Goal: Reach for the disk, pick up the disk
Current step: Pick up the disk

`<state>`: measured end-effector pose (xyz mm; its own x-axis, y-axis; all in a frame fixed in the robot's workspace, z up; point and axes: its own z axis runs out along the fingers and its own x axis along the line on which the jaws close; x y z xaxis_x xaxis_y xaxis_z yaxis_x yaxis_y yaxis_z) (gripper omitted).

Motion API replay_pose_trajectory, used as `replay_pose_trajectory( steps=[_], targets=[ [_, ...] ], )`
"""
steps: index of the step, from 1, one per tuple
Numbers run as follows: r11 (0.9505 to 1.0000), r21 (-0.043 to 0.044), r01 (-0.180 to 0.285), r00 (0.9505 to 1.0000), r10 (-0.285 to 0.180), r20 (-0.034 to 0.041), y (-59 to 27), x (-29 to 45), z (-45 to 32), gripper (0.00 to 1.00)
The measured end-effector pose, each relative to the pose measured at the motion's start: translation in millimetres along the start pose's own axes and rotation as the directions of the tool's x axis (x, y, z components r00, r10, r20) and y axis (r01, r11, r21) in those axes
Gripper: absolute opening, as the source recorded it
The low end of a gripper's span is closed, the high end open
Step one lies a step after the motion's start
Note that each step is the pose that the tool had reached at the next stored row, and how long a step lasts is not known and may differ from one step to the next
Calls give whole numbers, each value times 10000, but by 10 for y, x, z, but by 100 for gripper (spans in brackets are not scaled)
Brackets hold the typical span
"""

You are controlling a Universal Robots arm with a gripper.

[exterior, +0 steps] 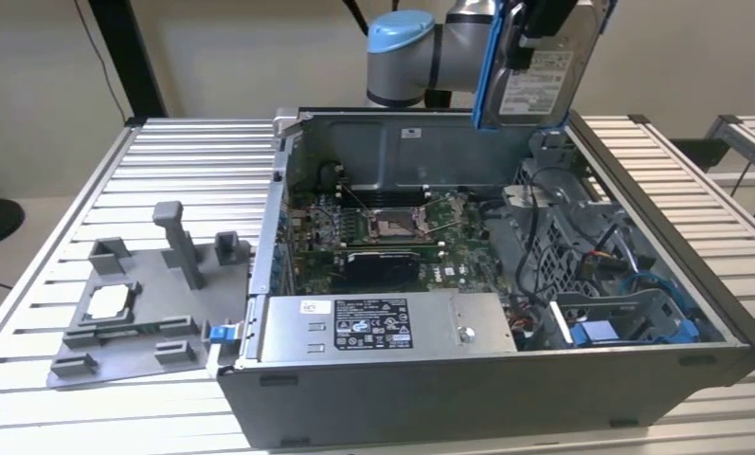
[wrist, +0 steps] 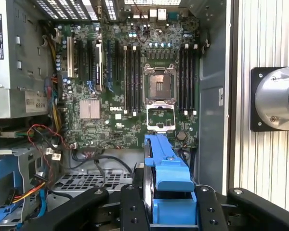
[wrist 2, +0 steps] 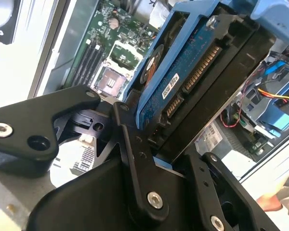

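Disk (exterior: 538,81) hangs on edge high above the open computer case (exterior: 504,379), well clear of its rim, so the pick-up looks already done. In the exterior view it sits near the back of the case toward that view's right, its white label facing the camera and its blue frame running down the side. Held upright like this, the thin body fits between the jaws, and the broad faces give them flat surfaces to press on.

The gripper (wrist 2: 154,130) is clenched on the disk: in the second wrist view the black linkage arms close in from both sides against the blue-framed body, with the circuit-board side and its connector turned toward the camera. In the first wrist view the blue frame of the disk (wrist: 166,178) stands between the 2 black fingers (wrist: 209,211), with the green motherboard (wrist: 135,96) mostly beyond it.

The arm (exterior: 409,57) reaches in from behind the case, its blue-capped joint above the rear wall and the wrist pointing straight down. On the bench (exterior: 188,152), to the exterior view's left of the case, a gray fixture plate (exterior: 150,313) holds a small square chip (exterior: 105,303), untouched.
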<state>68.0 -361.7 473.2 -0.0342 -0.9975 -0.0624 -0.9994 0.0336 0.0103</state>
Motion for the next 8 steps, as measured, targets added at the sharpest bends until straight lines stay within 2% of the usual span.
replay_pose_trajectory(
  steps=[8],
  targets=[
    [10000,-1,-1,10000,1,1,-1,37,-1,0]
  ],
)
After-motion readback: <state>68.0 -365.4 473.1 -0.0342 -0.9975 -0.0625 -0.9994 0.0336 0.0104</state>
